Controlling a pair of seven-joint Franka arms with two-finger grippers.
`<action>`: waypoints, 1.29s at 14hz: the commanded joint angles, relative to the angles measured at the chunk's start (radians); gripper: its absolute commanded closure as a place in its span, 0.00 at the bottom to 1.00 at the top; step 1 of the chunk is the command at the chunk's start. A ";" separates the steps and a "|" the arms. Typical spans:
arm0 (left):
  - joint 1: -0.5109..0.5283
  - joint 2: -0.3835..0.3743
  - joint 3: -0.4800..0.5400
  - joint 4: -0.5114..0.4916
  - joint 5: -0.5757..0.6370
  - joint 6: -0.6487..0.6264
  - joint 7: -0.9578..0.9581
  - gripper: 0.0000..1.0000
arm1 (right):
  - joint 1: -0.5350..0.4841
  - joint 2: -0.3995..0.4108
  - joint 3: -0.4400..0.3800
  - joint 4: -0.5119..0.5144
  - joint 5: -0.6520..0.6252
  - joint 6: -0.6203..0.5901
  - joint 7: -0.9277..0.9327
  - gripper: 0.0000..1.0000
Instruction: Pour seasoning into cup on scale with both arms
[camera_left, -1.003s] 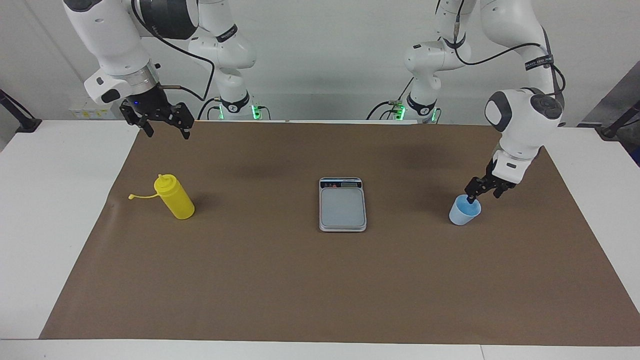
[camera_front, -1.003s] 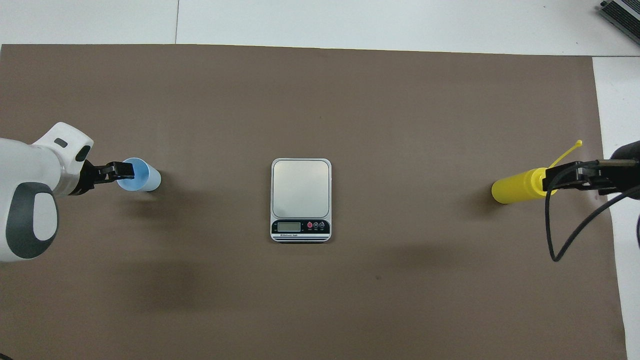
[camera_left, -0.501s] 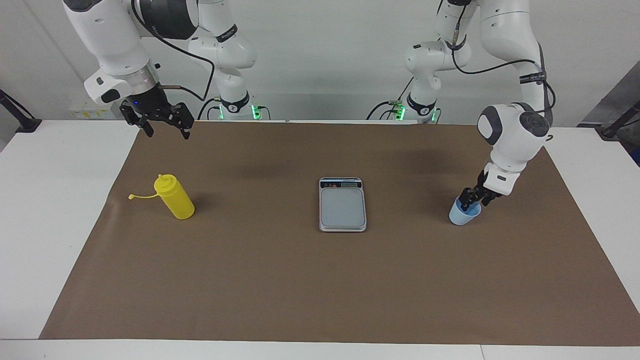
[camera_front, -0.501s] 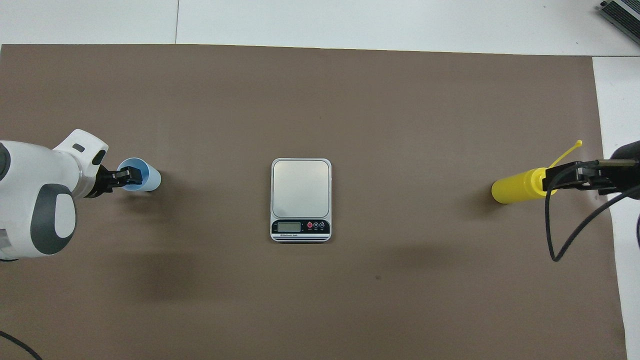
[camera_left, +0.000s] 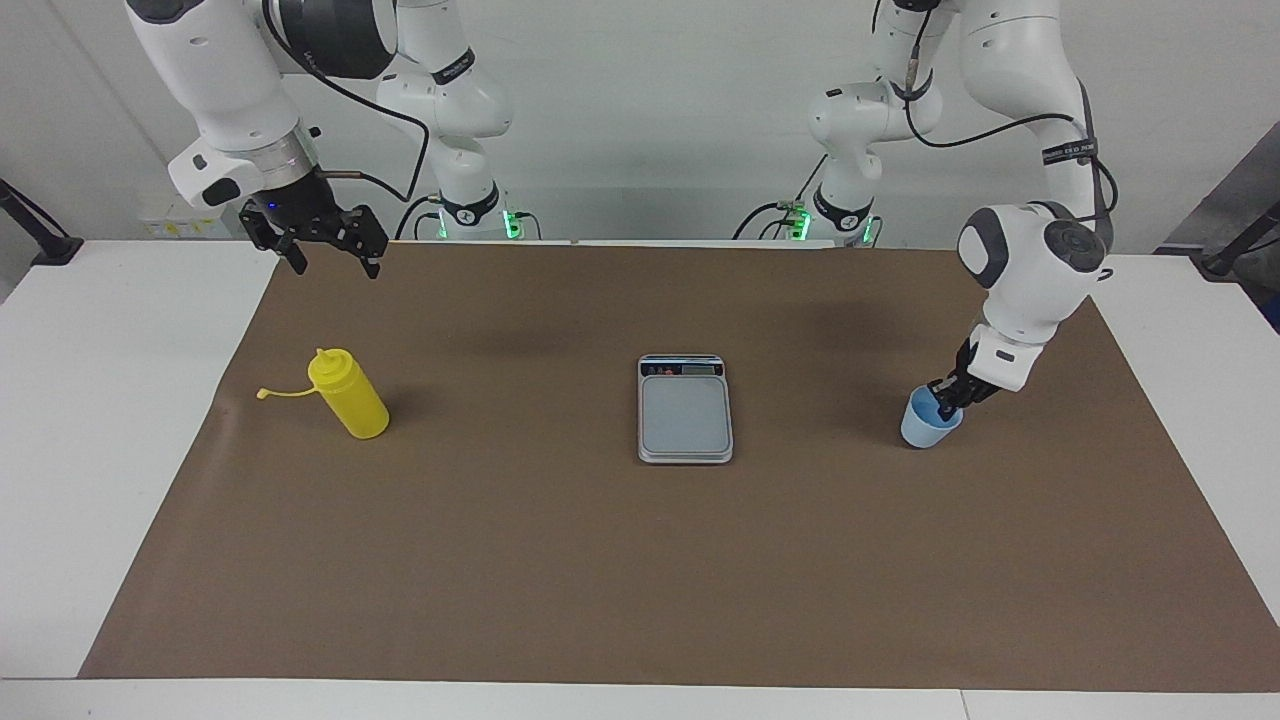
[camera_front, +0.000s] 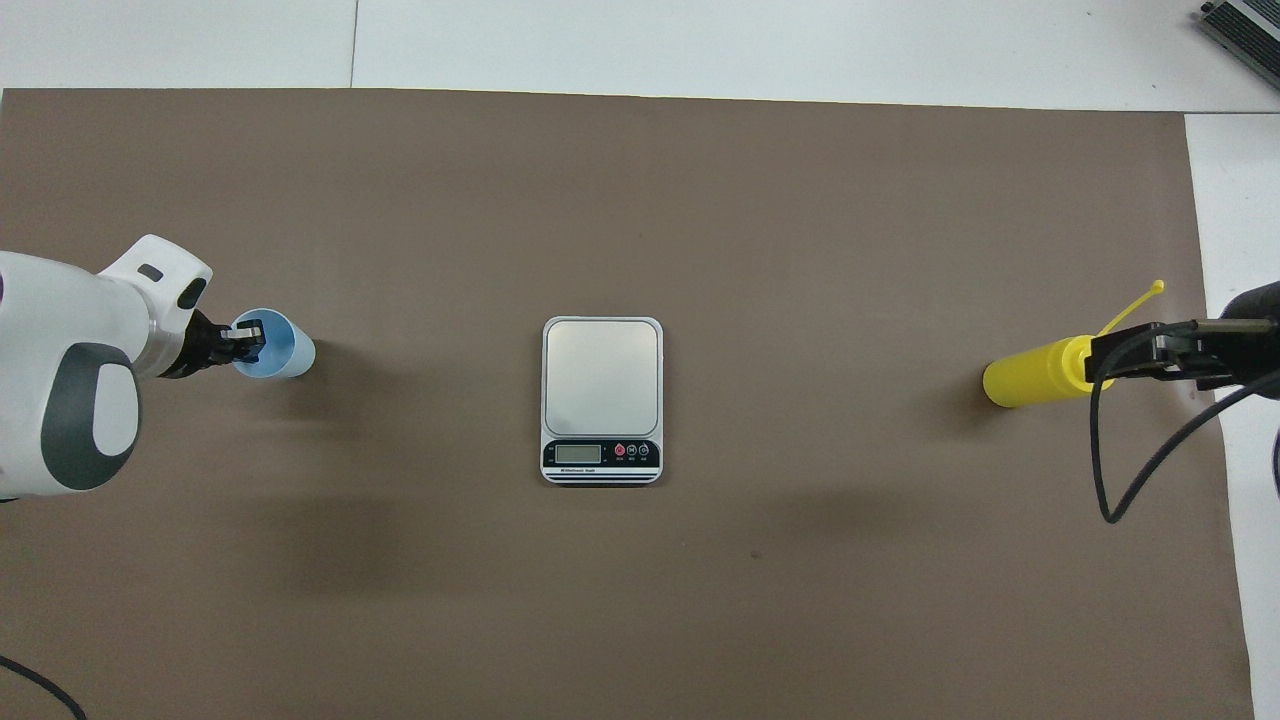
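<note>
The light-blue cup (camera_left: 928, 427) stands on the brown mat toward the left arm's end of the table, and it also shows in the overhead view (camera_front: 285, 347). My left gripper (camera_left: 947, 400) (camera_front: 244, 340) is low at the cup and shut on its rim, one finger inside. The yellow bottle (camera_left: 352, 402) (camera_front: 1035, 372) stands upright toward the right arm's end, its cap hanging on its tether (camera_left: 263, 394). My right gripper (camera_left: 326, 250) is open and empty, high above the mat; in the overhead view the right gripper (camera_front: 1150, 358) covers the bottle's nozzle. The scale (camera_left: 685, 412) (camera_front: 601, 385) lies bare at mid-table.
A brown mat (camera_left: 500, 570) covers most of the white table (camera_left: 100, 400). The scale's display strip (camera_front: 601, 454) faces the robots. Open mat lies between the scale and the cup and between the scale and the bottle.
My left gripper came down onto the cup and its fingers closed on the rim; the cup shifted slightly toward the left arm's end. The right arm has not moved.
</note>
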 joint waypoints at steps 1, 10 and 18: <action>-0.016 0.009 0.000 0.103 -0.004 -0.094 -0.004 1.00 | -0.013 -0.008 0.005 -0.008 -0.001 -0.010 -0.017 0.00; -0.312 0.000 0.000 0.298 -0.004 -0.308 -0.173 1.00 | -0.013 -0.010 0.006 -0.008 -0.001 -0.010 -0.017 0.00; -0.582 0.099 0.000 0.278 0.008 -0.110 -0.463 1.00 | -0.013 -0.008 0.005 -0.008 -0.001 -0.010 -0.017 0.00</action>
